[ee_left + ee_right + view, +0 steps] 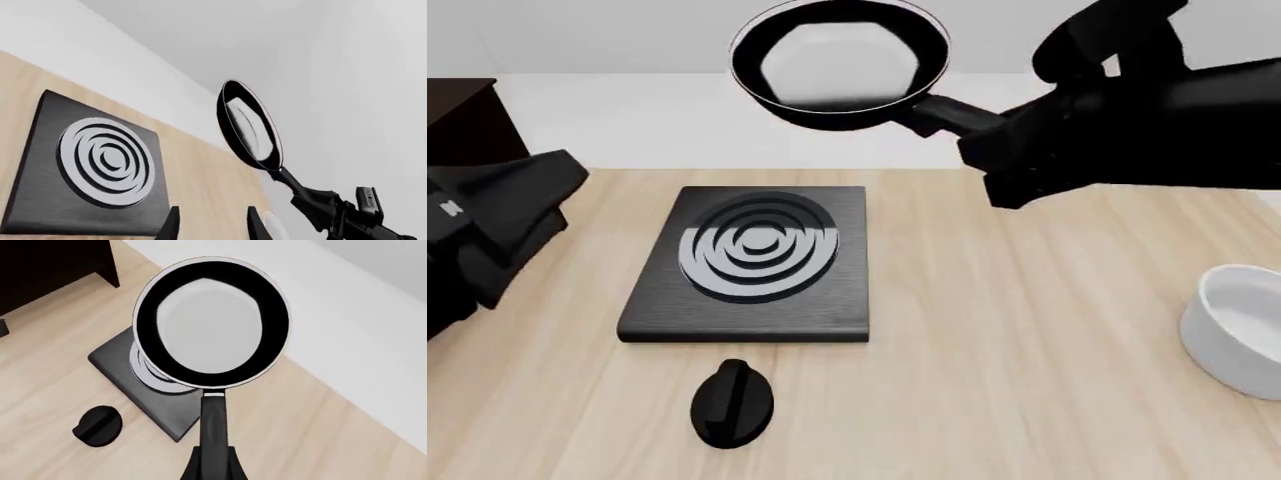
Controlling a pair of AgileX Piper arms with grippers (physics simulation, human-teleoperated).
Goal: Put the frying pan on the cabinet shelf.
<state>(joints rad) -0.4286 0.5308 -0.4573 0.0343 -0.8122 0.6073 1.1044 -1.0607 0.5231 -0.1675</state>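
We held the frying pan [838,60] up in the air with the right gripper [213,462], whose fingers were clamped on the far end of the long black handle, so the pan hung well above the table [1014,340] and beyond the far edge of the burner plate [754,262]. In the right wrist view the pan's pale glossy inside faced the camera, and the square plate with its silver coil showed partly beneath it (the pan touched nothing but our gripper). The dark cabinet [47,265] stood at the far left of the table, well apart from the pan; only a corner of it appeared in the front view, so we could not make out the shelf itself. Our left gripper [212,225] hovered low over the near left part of the table, its two fingertips set apart with nothing between them, pointing toward the burner plate. A black knob [734,402] lay on the wood just in front of the plate, and a white bowl [1237,330] sat near the right edge of the table, away from everything else.
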